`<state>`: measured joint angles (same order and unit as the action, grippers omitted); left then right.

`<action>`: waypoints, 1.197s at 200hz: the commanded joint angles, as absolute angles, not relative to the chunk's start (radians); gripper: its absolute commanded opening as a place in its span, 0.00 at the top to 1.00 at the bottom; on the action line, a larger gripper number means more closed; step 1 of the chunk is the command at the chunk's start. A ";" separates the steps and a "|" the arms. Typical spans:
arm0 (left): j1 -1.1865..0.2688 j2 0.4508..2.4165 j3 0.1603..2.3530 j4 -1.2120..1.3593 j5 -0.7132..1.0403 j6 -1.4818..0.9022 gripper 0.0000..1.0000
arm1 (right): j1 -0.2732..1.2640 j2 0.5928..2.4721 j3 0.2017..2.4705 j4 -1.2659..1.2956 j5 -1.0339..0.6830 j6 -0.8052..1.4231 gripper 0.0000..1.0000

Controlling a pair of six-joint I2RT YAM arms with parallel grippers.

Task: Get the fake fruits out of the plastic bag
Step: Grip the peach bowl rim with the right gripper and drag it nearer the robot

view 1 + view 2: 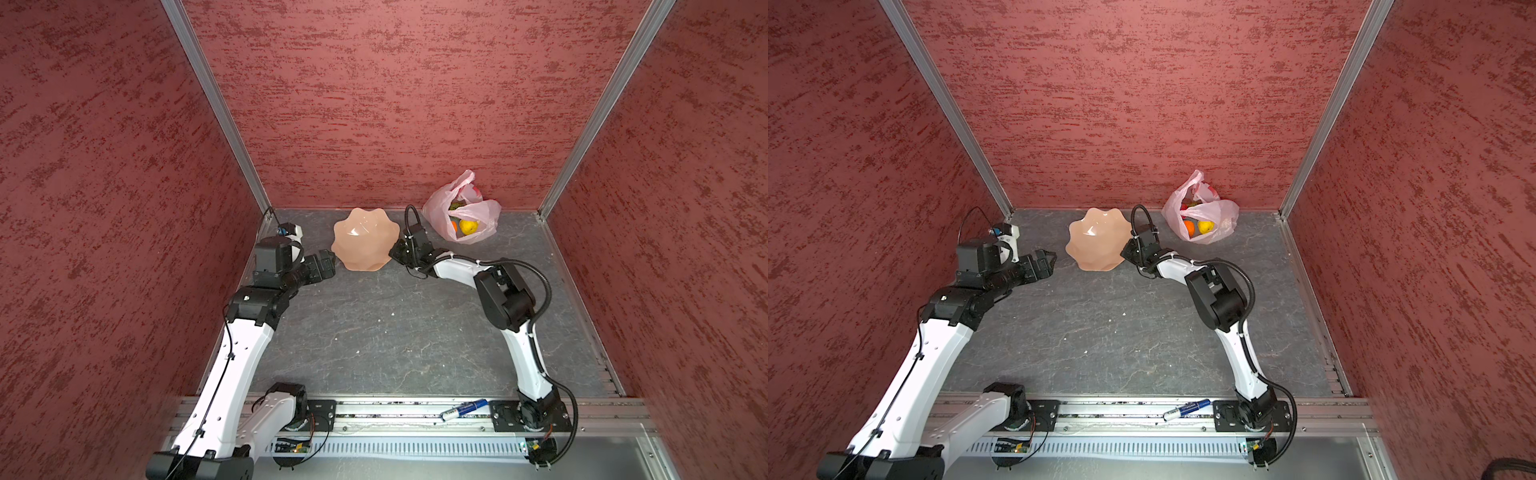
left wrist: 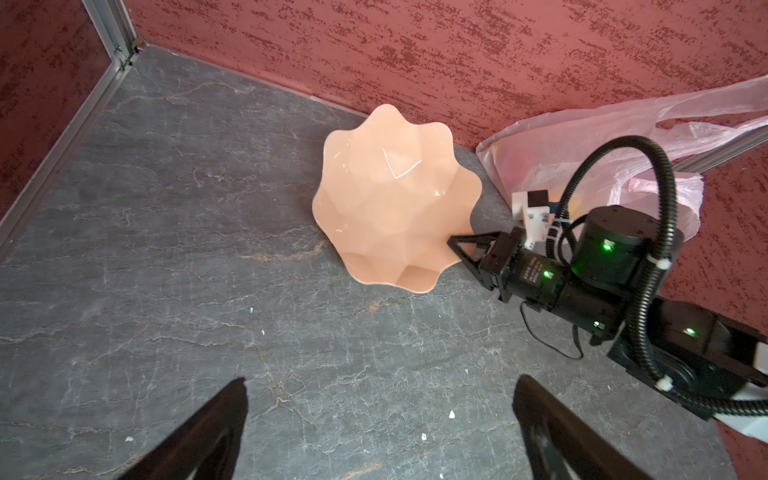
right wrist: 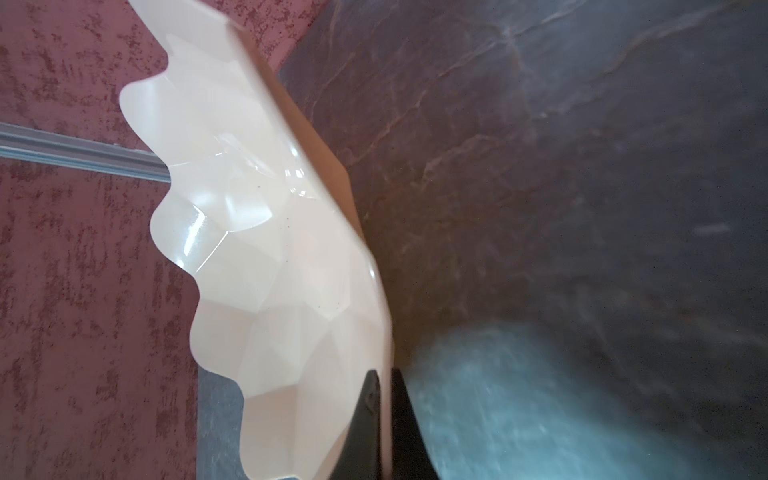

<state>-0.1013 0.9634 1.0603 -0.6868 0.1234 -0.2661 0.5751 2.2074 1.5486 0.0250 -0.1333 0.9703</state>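
The pale pink plastic bag [image 1: 440, 208] [image 1: 1225, 216] stands at the back right by the wall, its mouth open. Inside it show fake fruits: a yellow lemon [image 1: 468, 227] [image 1: 1205, 227], a small orange one [image 1: 454, 226] [image 1: 1188, 227] and something green [image 1: 456, 205]. My right gripper [image 1: 392, 252] [image 1: 1123, 253] [image 3: 386, 374] is shut on the right rim of the peach petal-edged bowl [image 1: 363, 245] [image 1: 1096, 245] [image 3: 270, 270], left of the bag. My left gripper [image 1: 330, 266] [image 1: 1050, 259] [image 2: 378, 382] hangs open and empty just left of the bowl.
The bowl [image 2: 395, 208] is empty, with the bag [image 2: 561, 141] behind the right gripper [image 2: 451, 241] in the left wrist view. Red walls close in the back and both sides. A blue and white marker [image 1: 463, 409] [image 1: 1185, 409] lies on the front rail.
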 commanded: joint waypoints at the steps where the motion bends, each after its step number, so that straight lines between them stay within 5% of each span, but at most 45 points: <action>1: -0.113 0.956 1.076 -0.664 0.146 -0.284 0.00 | 0.571 2.044 1.432 0.025 -0.151 0.912 1.00; 111: -0.349 1.026 1.131 -0.660 0.014 -0.326 0.00 | 0.424 1.319 0.749 -0.192 -0.233 0.865 1.00; 175: -0.546 1.170 1.227 -0.656 -0.093 -0.332 0.00 | 0.144 1.007 0.558 -0.476 -0.287 0.782 1.00; 239: -0.589 1.227 1.273 -0.639 -0.104 -0.316 0.00 | -0.039 0.801 0.455 -0.623 -0.282 0.778 1.00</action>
